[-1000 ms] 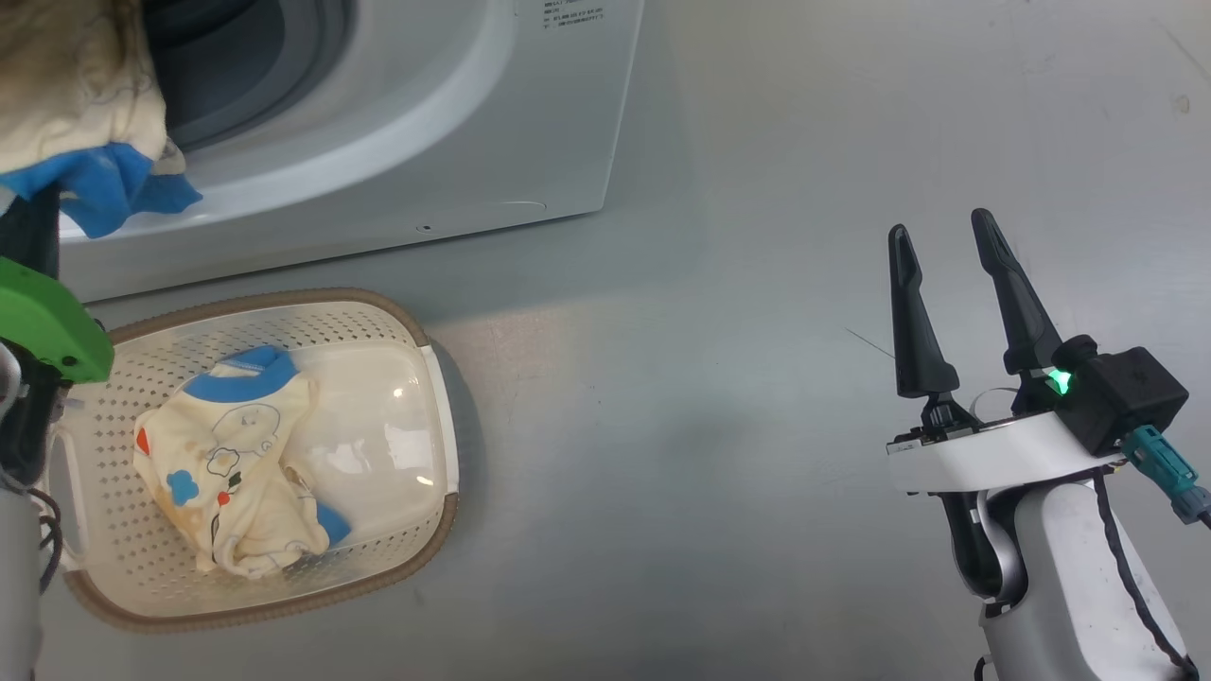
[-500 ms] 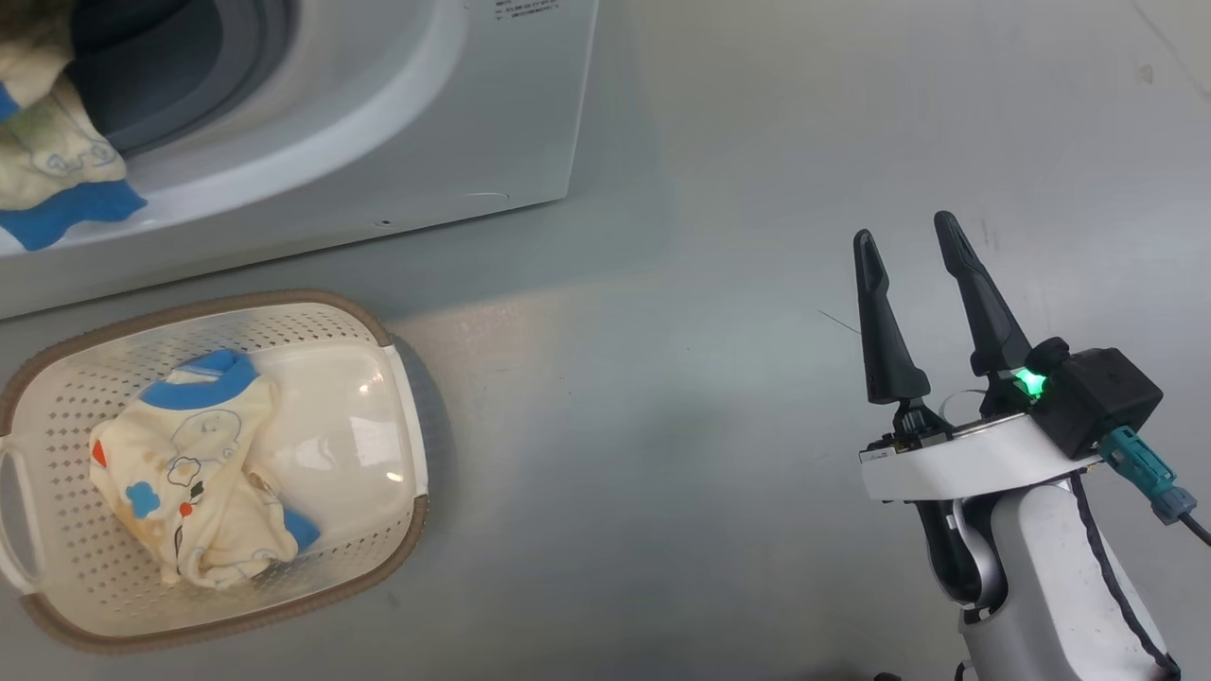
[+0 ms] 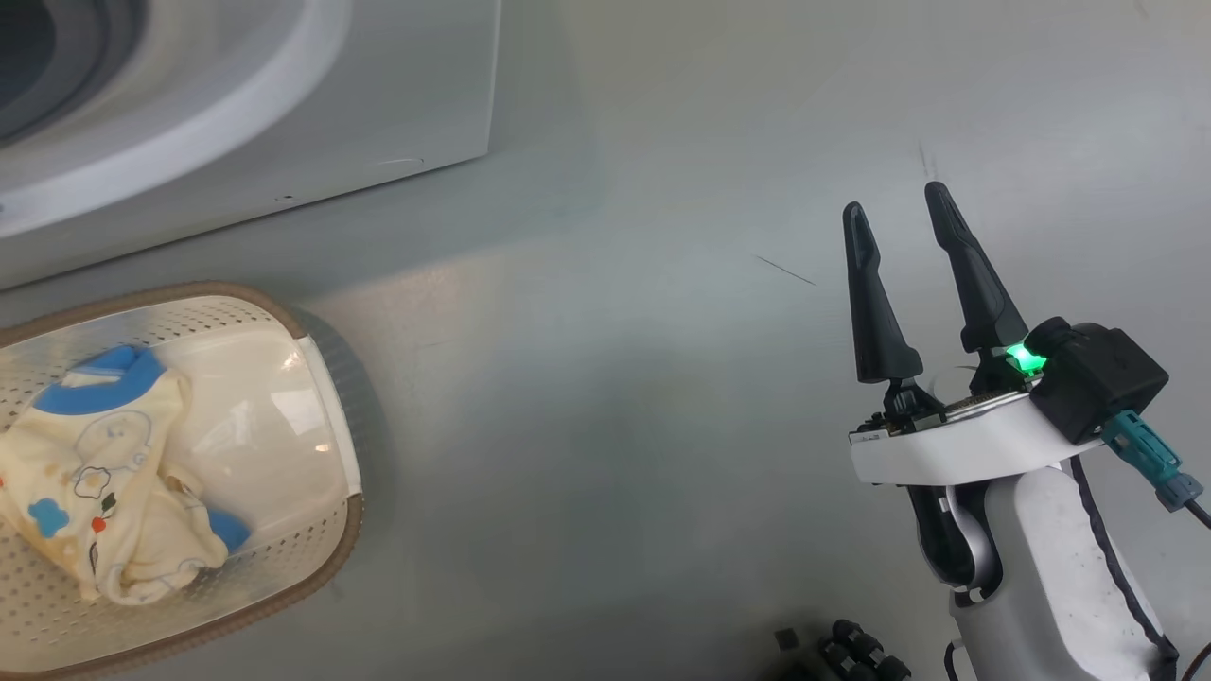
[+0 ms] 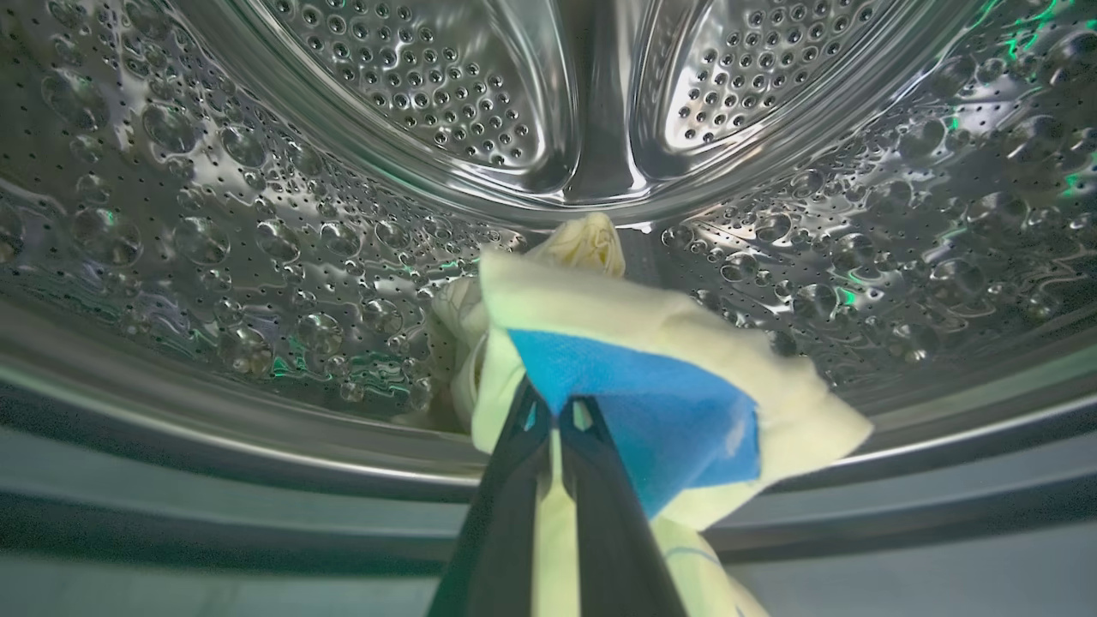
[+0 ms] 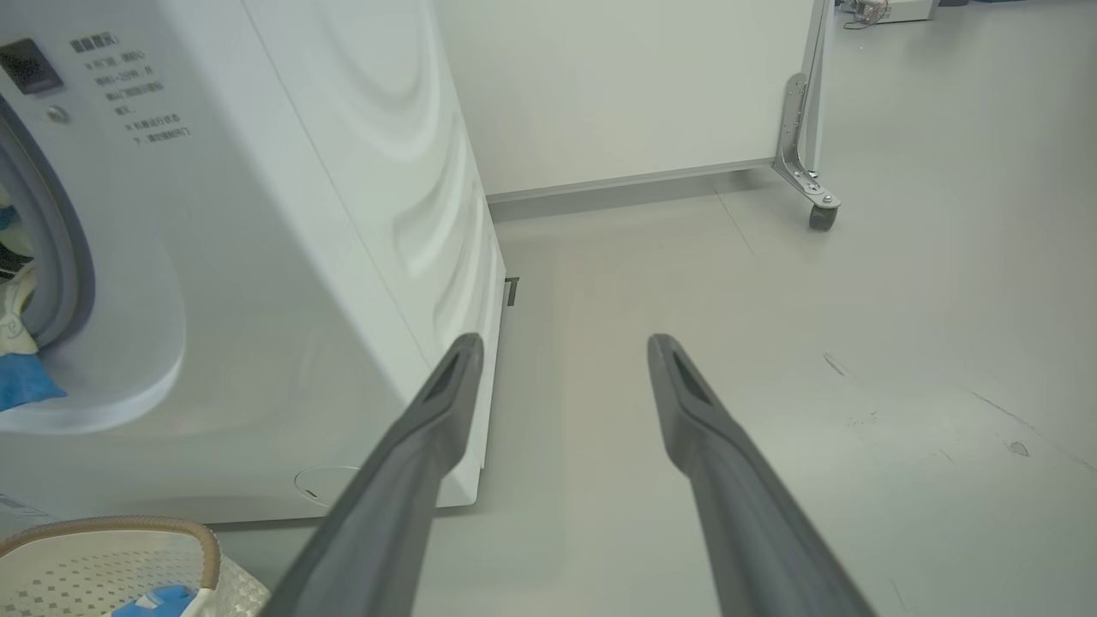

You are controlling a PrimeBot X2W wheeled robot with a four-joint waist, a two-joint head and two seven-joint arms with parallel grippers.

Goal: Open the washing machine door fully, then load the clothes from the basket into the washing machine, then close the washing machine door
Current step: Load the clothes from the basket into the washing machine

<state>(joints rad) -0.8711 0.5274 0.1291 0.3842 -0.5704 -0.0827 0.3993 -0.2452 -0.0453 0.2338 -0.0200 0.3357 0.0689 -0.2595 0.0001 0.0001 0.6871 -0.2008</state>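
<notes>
Left gripper (image 4: 557, 410) is reaching into the washer (image 3: 236, 123), past the grey gasket and into the steel drum (image 4: 257, 223). Its fingers (image 4: 506, 523) are clenched tight on a cream garment (image 4: 686, 343) with a blue cuff, pinched right at the tips. The cloth flops over them and bunches out toward the back of the drum. Can't tell if it's actually touching the metal. From the right wrist view you can also catch a bit of cream and blue fabric at the washer's porthole.

Right gripper (image 3: 893, 199) is off to the washer's right, well clear of it. It hovers over the bare floor (image 3: 615, 426) with its fingers (image 3: 875, 303) spread wide and nothing between them.

Basket (image 3: 326, 525) sits on the floor just in front of the washer, near its front panel with a strip of floor between. A second garment (image 3: 104, 492) lies crumpled inside, cream with a blue collar and little cartoon prints.

Past the washer's far side there's a white wall panel standing on a caster (image 5: 821, 214).
</notes>
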